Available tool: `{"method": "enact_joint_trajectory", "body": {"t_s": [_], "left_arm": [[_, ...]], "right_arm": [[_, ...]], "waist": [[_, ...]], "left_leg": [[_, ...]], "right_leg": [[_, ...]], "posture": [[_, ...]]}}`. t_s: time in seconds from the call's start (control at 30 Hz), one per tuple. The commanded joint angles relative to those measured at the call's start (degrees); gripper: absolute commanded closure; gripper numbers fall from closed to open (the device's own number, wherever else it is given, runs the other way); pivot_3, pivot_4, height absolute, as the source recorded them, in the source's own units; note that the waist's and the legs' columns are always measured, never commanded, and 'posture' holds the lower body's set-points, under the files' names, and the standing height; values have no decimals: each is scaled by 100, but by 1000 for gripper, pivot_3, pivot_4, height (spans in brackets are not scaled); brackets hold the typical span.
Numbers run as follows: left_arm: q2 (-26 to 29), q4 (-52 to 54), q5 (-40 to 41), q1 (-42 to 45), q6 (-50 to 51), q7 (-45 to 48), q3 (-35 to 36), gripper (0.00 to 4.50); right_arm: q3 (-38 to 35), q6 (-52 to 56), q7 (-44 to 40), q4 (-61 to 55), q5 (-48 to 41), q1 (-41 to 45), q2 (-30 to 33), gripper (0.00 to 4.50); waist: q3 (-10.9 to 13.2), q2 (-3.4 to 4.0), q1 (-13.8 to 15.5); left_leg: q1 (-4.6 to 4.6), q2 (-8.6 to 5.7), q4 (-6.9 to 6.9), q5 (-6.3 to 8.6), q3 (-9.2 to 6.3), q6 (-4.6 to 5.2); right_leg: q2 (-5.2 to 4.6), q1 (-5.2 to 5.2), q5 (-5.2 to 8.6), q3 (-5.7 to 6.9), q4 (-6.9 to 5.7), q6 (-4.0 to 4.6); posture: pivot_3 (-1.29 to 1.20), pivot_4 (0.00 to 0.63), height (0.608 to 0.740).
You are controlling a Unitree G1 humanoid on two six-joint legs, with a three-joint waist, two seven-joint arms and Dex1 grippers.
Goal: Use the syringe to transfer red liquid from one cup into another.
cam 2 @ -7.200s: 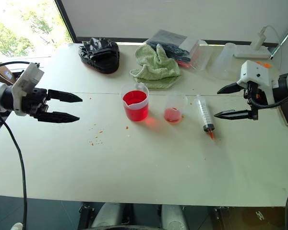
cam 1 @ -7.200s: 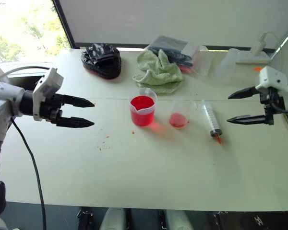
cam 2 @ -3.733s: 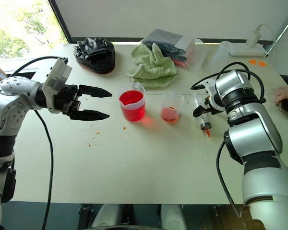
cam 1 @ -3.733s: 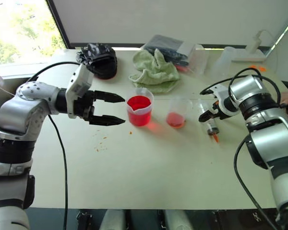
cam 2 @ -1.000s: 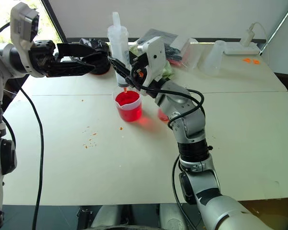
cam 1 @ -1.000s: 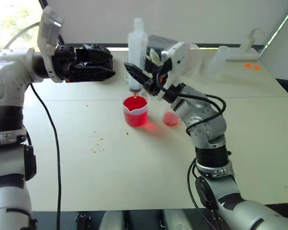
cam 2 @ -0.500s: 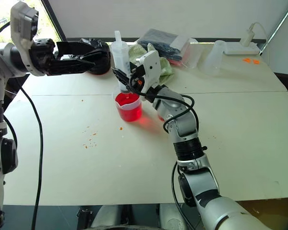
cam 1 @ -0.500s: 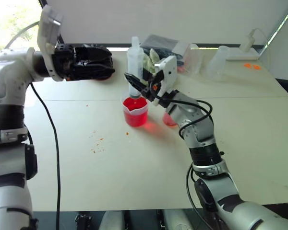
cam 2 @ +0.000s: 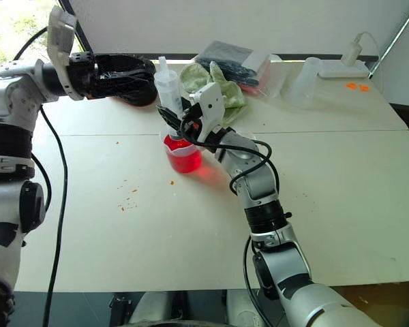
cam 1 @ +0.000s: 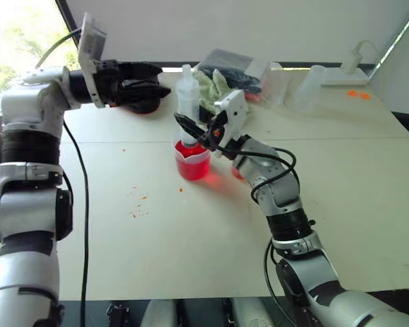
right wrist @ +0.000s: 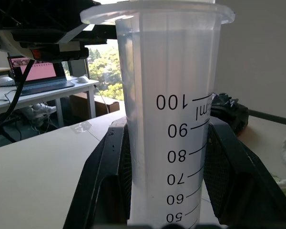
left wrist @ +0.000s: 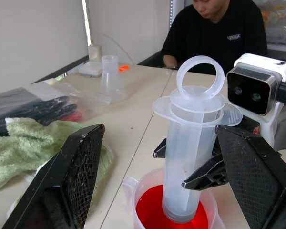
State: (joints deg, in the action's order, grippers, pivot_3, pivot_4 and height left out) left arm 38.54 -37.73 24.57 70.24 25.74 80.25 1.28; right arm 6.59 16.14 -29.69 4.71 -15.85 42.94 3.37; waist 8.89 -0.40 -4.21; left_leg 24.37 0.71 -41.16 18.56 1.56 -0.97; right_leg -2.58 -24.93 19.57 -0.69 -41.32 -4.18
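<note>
The clear syringe stands upright, its lower end dipped in the red liquid of the wide spouted beaker at mid-table. My right gripper is shut on the graduated barrel, a black finger on each side. At the syringe's top sits the plunger ring, pushed in. My left gripper hovers open and level just left of that ring, its fingers apart from it. The smaller cup is mostly hidden behind my right forearm.
A black glove-like item lies behind my left gripper. At the back are a green towel, a dark bag in clear plastic, a clear conical cup and a white adapter. A person in black sits across the table.
My right gripper has lowered the syringe until its end stands in the beaker's red liquid. My left gripper has moved closer to the syringe's top, still open.
</note>
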Motion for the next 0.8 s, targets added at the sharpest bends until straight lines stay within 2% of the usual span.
{"method": "enact_joint_trajectory", "body": {"t_s": [0.03, 0.47, 0.8], "left_arm": [[-39, -117, -147, 283, -350, -11, 75, 605], [-461, -1041, -395, 813, -856, -201, 191, 605], [-607, -1295, -517, 920, -1040, -224, 184, 605]], "right_arm": [[18, -214, -25, -59, 47, 62, -59, 3078], [91, -311, -110, -6, 141, -6, -87, 3078], [123, -390, -136, 87, 184, -6, -126, 3078]], "waist": [[0, 0, -1], [0, 0, 6], [0, 0, 4]], "left_leg": [[0, 0, 0, 0, 0, 0], [0, 0, 1, 0, 0, 0], [1, -1, 0, 0, 1, 0]], "right_leg": [[0, 0, 0, 0, 0, 0], [-1, -1, 0, 0, 0, 0], [-2, -1, 0, 0, 0, 0]], "posture": [[0, 150, 711], [0, 150, 711], [0, 150, 711]]}}
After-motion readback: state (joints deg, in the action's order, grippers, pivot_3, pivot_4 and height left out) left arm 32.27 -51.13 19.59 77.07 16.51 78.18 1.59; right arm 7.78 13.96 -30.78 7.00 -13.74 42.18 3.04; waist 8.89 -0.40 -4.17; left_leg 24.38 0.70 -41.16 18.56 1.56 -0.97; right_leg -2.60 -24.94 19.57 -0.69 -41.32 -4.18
